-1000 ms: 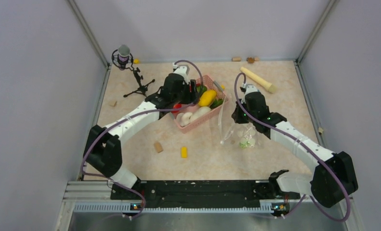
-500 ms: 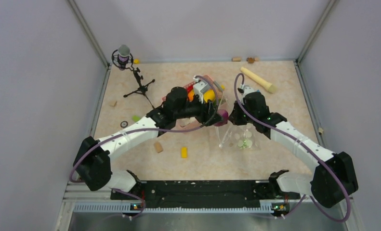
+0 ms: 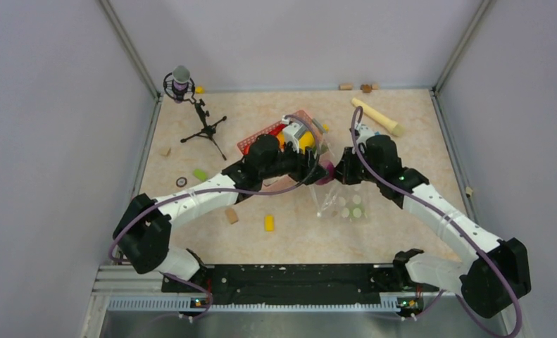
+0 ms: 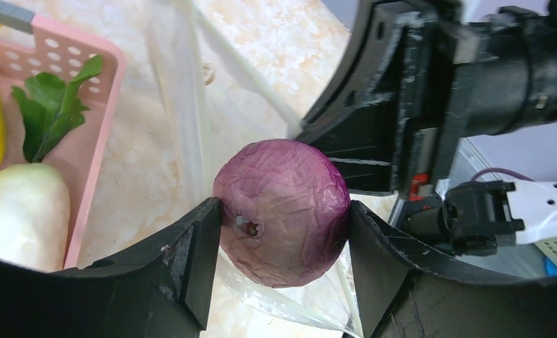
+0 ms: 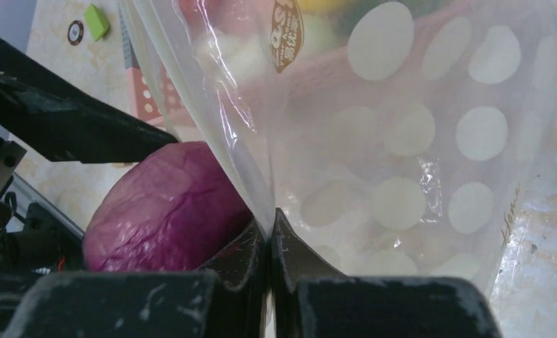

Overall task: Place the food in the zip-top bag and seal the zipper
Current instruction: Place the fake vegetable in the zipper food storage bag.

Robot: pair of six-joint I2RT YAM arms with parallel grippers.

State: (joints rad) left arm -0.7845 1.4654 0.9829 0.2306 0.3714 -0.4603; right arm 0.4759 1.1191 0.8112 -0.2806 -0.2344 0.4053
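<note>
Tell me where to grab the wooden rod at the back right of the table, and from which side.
Grip the wooden rod at mid-shaft, coming straight down with jaws closing across its width. It lies flat and diagonal on the table, open on both long sides, so a centred pinch should probably lift it level.

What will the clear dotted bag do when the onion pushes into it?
Probably flop and crumple: the zip-top bag is thin, wrinkled film, held only where the right pincer pinches its edge. It likely weighs almost nothing, so the purple onion in the left pincer may shove it aside rather than slide in.
</note>
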